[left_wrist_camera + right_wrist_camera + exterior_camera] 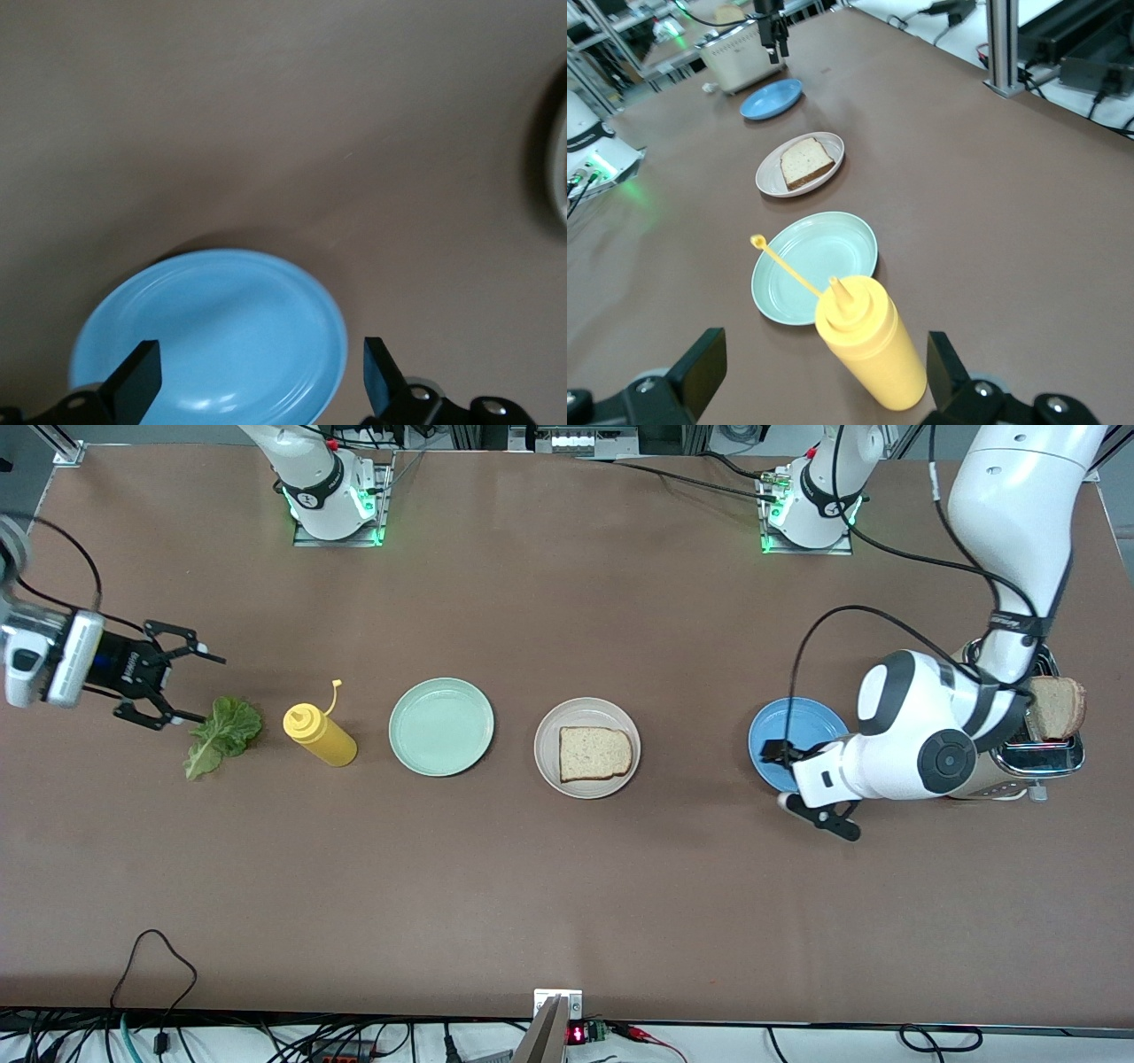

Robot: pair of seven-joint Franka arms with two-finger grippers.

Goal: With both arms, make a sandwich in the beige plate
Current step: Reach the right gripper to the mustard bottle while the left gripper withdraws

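The beige plate [587,747] holds one toast slice [595,754] lying flat, its rounded top toward the left arm's end of the table. The green plate [441,726] and blue plate [797,741], on either side of the beige plate, hold nothing. A second slice [1056,708] stands upright in the toaster [1045,755], just past the blue plate. The lettuce [221,734] lies past the mustard bottle [320,735], stem toward the front camera. The left gripper [802,779] hangs open over the blue plate's rim; the right gripper [186,685] hangs open beside the lettuce.
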